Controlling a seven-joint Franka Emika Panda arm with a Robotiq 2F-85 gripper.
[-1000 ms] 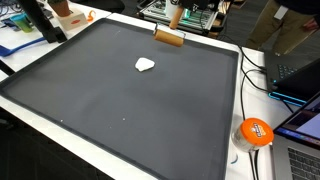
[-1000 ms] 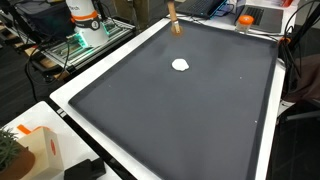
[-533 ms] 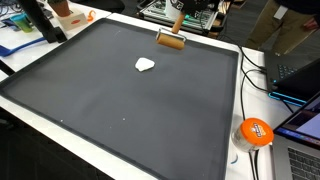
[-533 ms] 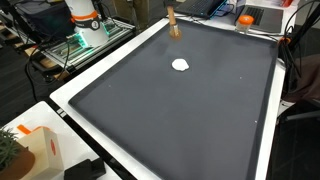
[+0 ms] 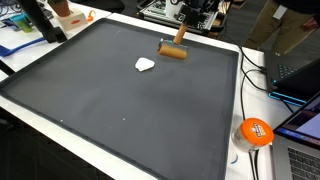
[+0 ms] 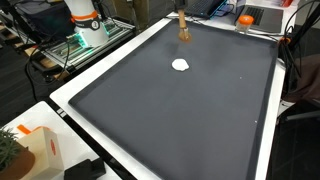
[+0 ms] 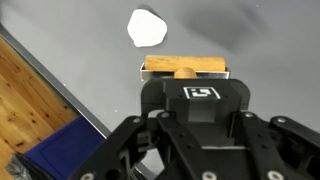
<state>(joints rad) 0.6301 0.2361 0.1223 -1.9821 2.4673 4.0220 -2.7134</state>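
A wooden roller (image 5: pixel 173 50) with a short upright handle hangs at the far edge of the black mat (image 5: pixel 120 110), its cylinder tilted just over the surface. In the other exterior view the wooden roller (image 6: pixel 183 30) appears near the mat's far side. My gripper (image 7: pixel 186 80) is shut on the handle; the roller's cylinder (image 7: pixel 186 67) shows just beyond the gripper body. A small white crumpled lump (image 5: pixel 145 65) lies on the mat a short way from the roller, apart from it; it is also in view as the white lump (image 6: pixel 181 65) and the white lump (image 7: pixel 147 27). The fingertips are hidden.
A white table rim (image 5: pixel 235 120) frames the mat. An orange round object (image 5: pixel 254 131), cables and laptops (image 5: pixel 300 75) sit beside one edge. A cardboard box (image 6: pixel 35 150) stands at a near corner. A wooden surface shows past the edge.
The roller has moved in from the mat's far edge, a little farther onto the mat and toward the white lump's side. The white lump has not moved.
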